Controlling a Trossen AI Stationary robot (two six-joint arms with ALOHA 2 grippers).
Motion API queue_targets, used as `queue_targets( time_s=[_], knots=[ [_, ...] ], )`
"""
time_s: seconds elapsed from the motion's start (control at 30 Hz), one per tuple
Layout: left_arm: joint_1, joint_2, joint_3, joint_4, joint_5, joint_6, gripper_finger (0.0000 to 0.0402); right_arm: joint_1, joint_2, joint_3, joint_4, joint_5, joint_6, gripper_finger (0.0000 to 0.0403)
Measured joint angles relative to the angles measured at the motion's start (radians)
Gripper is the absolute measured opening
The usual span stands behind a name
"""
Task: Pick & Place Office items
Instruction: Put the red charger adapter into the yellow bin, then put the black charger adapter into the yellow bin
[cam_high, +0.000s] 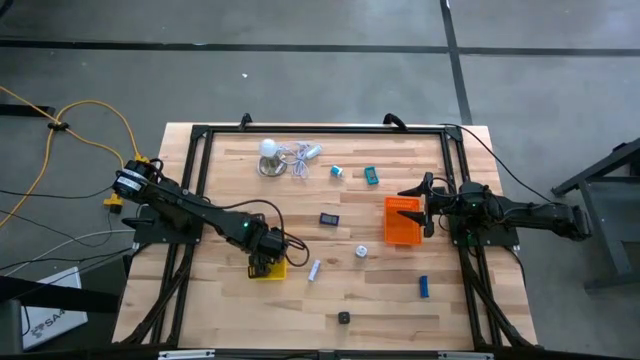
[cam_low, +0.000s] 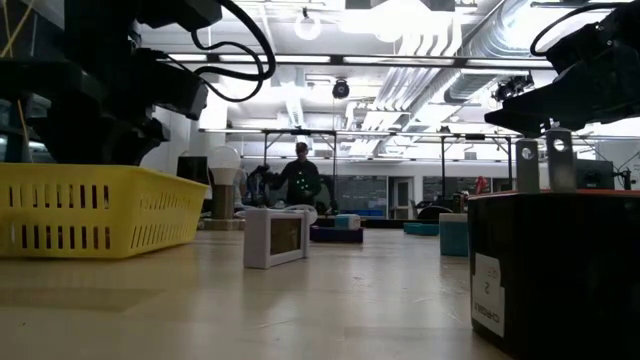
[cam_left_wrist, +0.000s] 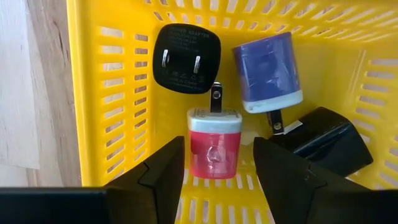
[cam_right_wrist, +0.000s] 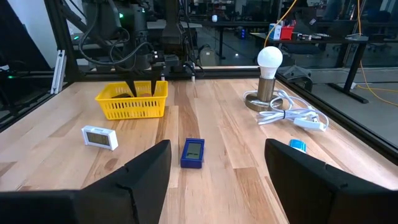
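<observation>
Left gripper down inside the yellow tray, fingers wide apart around a red plug block but not touching it. Black plug, blue plug and another black block in the tray too. Right gripper open above the wood table, holding nothing, over the orange tray. Small blue item and white item out on the table
</observation>
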Motion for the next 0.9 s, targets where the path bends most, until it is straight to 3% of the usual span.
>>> queue_targets(
  time_s=[0.5,0.9],
  knots=[
    [0.0,-0.001,0.0,0.015,0.034,0.0,0.0184,0.0,0.0,0.0,0.0,0.0,0.0,0.0248],
    [0.0,-0.094,0.0,0.035,0.002,0.0,0.0184,0.0,0.0,0.0,0.0,0.0,0.0,0.0248]
  ],
)
